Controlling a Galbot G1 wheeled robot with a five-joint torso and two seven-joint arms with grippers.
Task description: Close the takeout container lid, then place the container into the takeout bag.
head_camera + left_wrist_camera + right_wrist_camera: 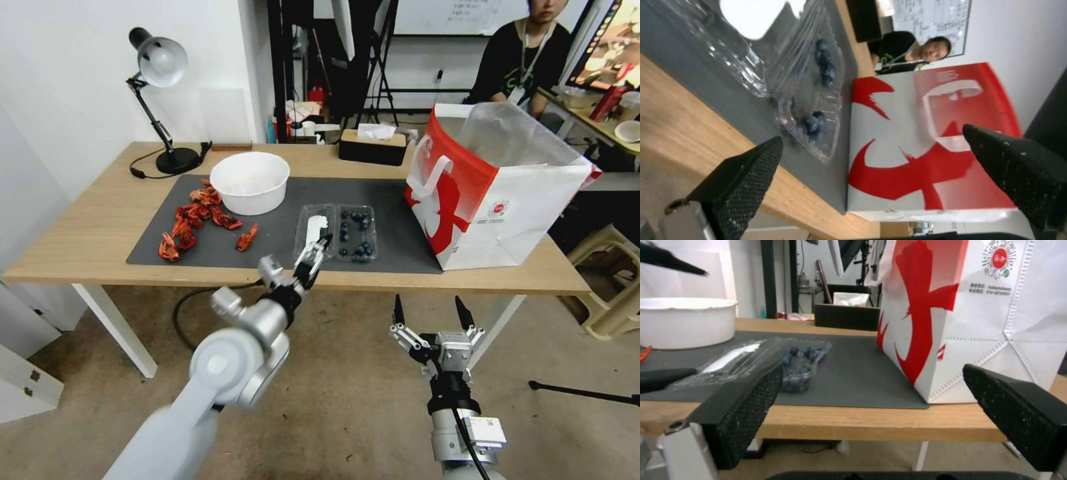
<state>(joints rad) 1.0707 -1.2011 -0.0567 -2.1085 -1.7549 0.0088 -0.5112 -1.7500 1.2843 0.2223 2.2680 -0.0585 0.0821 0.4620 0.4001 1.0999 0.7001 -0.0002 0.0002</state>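
The takeout container [357, 232] lies open on the grey mat [393, 200], its clear half holding dark blueberries [811, 121]. The lid [313, 230], with a white label, lies flat to the left of that half. My left gripper [319, 252] hovers open at the lid's front edge with nothing between its fingers [742, 180]. The red and white takeout bag [493, 193] stands open-topped to the container's right. My right gripper [429, 303] hangs open in front of the table's front edge, facing the container [798, 368] and the bag [969, 313].
A round white bowl [250, 181] stands on the mat behind and to the left of the container, with red crayfish pieces [193, 223] beside it. A black tissue box [372, 147] and a desk lamp [160, 100] stand along the table's back edge.
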